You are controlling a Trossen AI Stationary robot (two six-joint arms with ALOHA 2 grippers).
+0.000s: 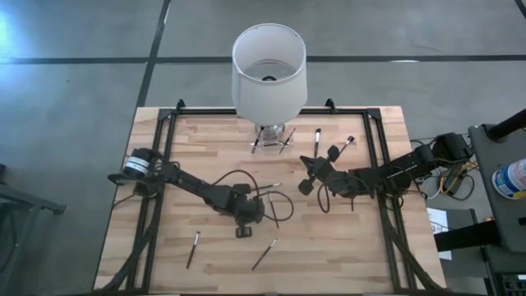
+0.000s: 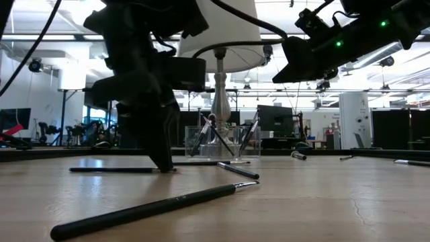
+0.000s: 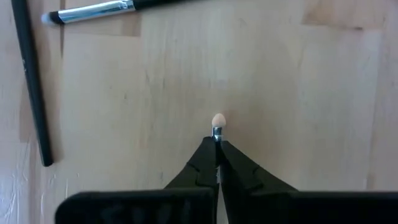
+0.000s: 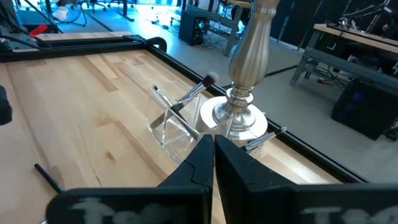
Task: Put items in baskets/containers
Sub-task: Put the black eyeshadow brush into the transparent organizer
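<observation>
Thin dark brushes with pale or silvery ends lie scattered on the wooden table: two near the front edge point(image 1: 193, 249) point(image 1: 264, 255) and two at the back right point(image 1: 318, 136) point(image 1: 346, 145). The small clear container point(image 1: 271, 140) point(image 4: 177, 127) stands at the foot of the white lamp point(image 1: 269, 70) with a few brushes leaning in it. My left gripper point(image 1: 245, 220) point(image 3: 217, 146) points down at the table's middle, shut on a brush with a pale tip point(image 3: 218, 119). My right gripper point(image 1: 306, 181) point(image 4: 214, 146) hangs shut and empty to the right of the container. My left gripper pinches a brush between its two fingertips just behind the silvery ferrule point(image 3: 217, 132), at the pale-tipped end. The fingers come from above, slanting down. Only the tip shows past them; the handle is hidden behind the fingers. Whether the brush is off the table I cannot tell.
Two more brushes lie close to my left gripper, one with a silvery ferrule point(image 3: 93, 10) and one plain dark handle point(image 3: 34, 87). A black frame point(image 1: 168, 131) runs round the table. Dark cables point(image 1: 275, 201) loop above the table between the arms. The lamp base point(image 4: 239, 115) stands beside the container.
</observation>
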